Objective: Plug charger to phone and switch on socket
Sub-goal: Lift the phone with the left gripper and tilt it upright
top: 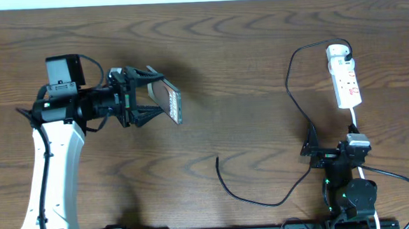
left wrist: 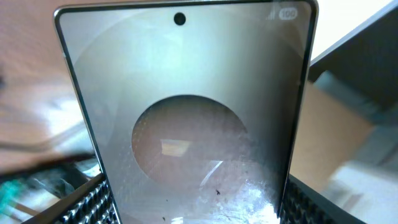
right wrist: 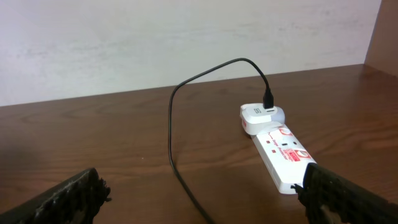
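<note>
dark wooden bench [top: 243, 49] bore the charger tip [top: 217, 160] between the arms, lying left of the wide, empty right end effector [top: 309, 150], while the left end effector [top: 147, 98] held the phone [top: 173, 102] raised on edge.

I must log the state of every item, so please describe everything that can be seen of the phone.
The phone is a dark rectangular slab with a thin, metallic-looking frame and a glossy screen showing a round reflection. A small punch-hole camera sits near one short end. The ribbed black fingers of the left end effector grip it by its long edges. It stands tilted on edge over the left part of the wooden table and appears lifted off it.
</note>
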Robot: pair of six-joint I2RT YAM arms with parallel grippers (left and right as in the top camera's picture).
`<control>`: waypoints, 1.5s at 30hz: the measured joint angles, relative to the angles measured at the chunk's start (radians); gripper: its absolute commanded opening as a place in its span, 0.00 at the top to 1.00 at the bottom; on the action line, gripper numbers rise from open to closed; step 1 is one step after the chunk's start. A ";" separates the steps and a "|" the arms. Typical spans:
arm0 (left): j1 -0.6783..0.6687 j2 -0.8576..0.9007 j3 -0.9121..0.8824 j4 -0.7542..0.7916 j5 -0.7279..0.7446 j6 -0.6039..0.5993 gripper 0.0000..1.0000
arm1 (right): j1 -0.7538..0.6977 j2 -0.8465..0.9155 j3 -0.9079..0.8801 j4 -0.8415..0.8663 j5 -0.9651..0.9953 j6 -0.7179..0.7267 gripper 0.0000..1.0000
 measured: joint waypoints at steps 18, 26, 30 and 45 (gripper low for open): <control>0.006 0.000 0.000 0.001 0.130 -0.547 0.93 | 0.000 0.000 0.000 0.000 0.000 0.000 0.01; 0.006 0.000 0.000 0.008 0.134 -0.625 0.93 | 0.000 0.000 0.000 0.000 0.000 0.000 0.01; 0.006 0.000 0.000 0.036 0.137 -0.634 0.93 | 0.000 0.000 0.000 0.000 0.000 0.000 0.01; 0.006 0.000 0.000 -0.067 -0.036 -0.526 0.93 | 0.000 0.000 0.000 0.000 0.000 0.000 0.01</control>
